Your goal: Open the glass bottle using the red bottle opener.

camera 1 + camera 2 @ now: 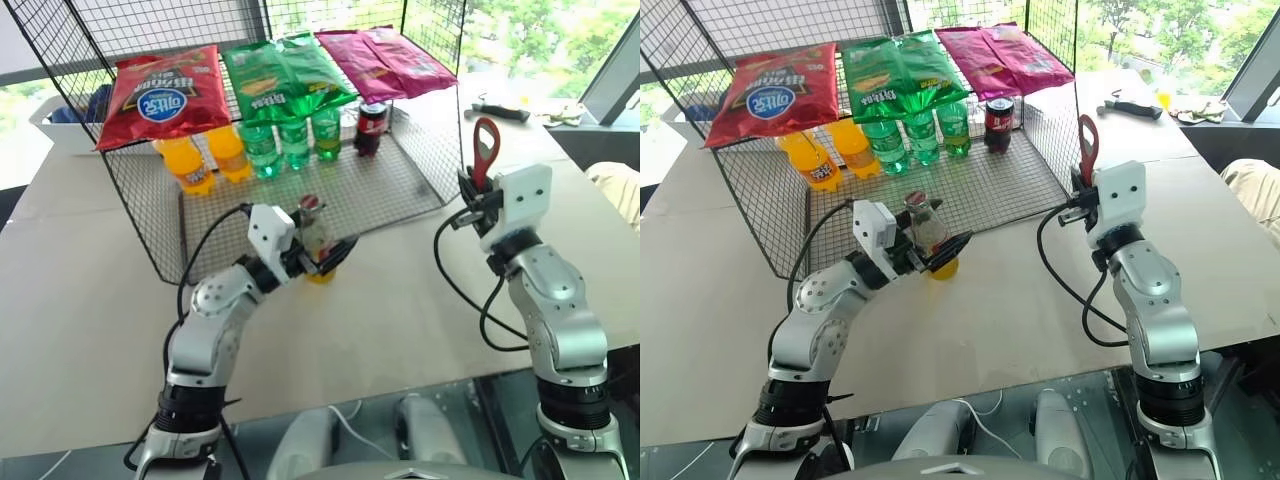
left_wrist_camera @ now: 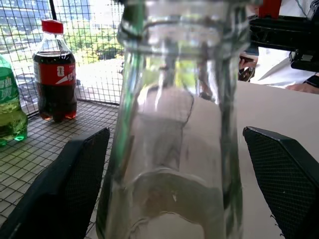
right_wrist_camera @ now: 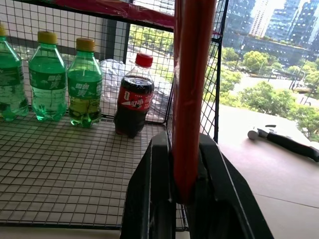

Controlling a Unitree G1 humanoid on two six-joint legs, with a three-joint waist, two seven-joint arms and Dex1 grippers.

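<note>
The glass bottle (image 1: 314, 232) stands upright on the table just in front of the wire rack, with yellow liquid at its bottom. My left gripper (image 1: 332, 256) is open around it. In the left wrist view the black fingers (image 2: 65, 184) stand clear of the glass (image 2: 174, 124) on both sides. My right gripper (image 1: 478, 203) is raised to the right of the bottle and shut on the handle of the red bottle opener (image 1: 486, 148). The opener stands upright with its ring head on top, and its red handle (image 3: 192, 74) is pinched between the fingers.
A black wire rack (image 1: 400, 190) sits behind the bottle. It holds orange bottles (image 1: 190, 165), green soda bottles (image 1: 292, 142) and a cola bottle (image 1: 371, 128), with snack bags (image 1: 165, 92) on top. A dark-handled tool (image 1: 500, 111) lies at the table's far right.
</note>
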